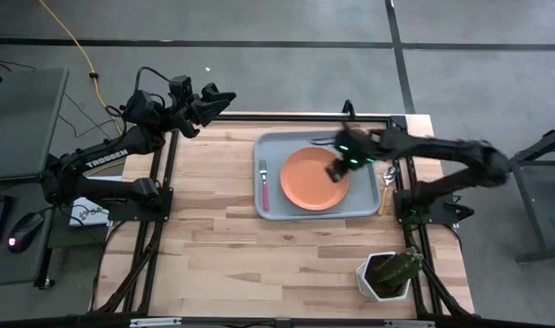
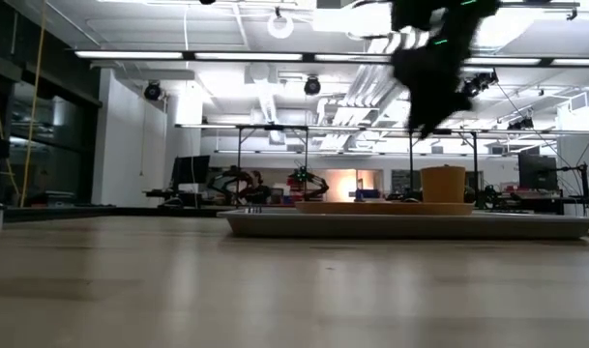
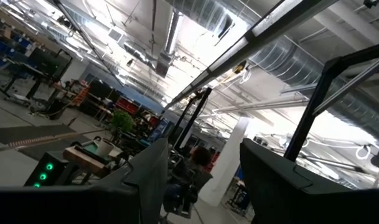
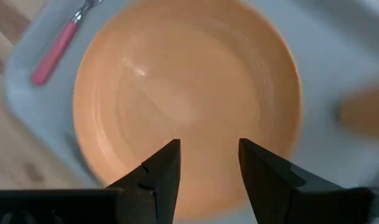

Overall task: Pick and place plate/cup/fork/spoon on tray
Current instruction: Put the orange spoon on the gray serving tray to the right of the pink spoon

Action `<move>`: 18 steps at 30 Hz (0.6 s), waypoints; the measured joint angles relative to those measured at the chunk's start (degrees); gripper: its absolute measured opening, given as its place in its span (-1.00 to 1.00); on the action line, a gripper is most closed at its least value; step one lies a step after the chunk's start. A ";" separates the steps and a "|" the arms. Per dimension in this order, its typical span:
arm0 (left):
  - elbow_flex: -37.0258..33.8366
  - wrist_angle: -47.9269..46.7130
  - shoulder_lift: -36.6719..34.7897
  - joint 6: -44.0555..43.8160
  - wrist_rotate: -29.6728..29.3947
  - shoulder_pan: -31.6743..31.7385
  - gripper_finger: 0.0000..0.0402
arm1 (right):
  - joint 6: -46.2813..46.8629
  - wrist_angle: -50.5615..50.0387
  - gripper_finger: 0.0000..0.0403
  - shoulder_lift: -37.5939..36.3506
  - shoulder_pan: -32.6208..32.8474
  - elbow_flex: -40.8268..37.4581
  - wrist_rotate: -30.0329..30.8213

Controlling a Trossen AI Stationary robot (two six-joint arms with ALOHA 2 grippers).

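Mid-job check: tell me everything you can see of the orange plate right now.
The plate is round, shallow and plain orange, with a smooth, slightly glossy surface and faint concentric rings in the right wrist view. It lies flat and upright near the middle of the tray, with the fork beside it, apart. Nothing lies on it. The right gripper hangs above it, fingers open, not touching.

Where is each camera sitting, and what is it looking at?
High: overhead, straight down on the tray, both arms.
Low: table height, level; tray, cup, an arm above.
Left wrist: on the raised left arm, facing the ceiling; own open fingers.
Right wrist: above the plate; own open fingers.
Shared: high and right wrist show the fork.
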 joint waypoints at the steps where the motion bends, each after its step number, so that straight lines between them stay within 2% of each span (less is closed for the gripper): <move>1: 0.00 0.02 0.02 0.02 -0.02 -0.02 -0.09 | 4.03 -0.13 -0.24 -4.11 0.69 -2.87 0.18; 5: 0.00 -0.02 0.02 0.11 -0.05 -0.02 -0.09 | 18.97 -4.23 -0.24 -16.66 3.30 -9.84 3.86; 8: 0.00 -0.02 0.02 0.11 -0.07 -0.02 -0.09 | 24.32 -11.91 -0.26 -19.61 3.89 -11.23 6.30; 13: 0.00 -0.16 0.07 0.13 -0.07 -0.02 -0.09 | 27.66 -26.05 -0.34 -14.69 1.83 -12.43 7.88; 15: 0.00 -0.20 0.07 0.11 -0.07 -0.02 -0.09 | 26.12 -26.79 -0.40 -11.94 0.52 -14.20 9.26; 18: 0.00 -0.20 0.07 0.11 -0.07 -0.02 -0.09 | 24.17 -22.69 -0.58 -8.37 -1.35 -18.03 9.63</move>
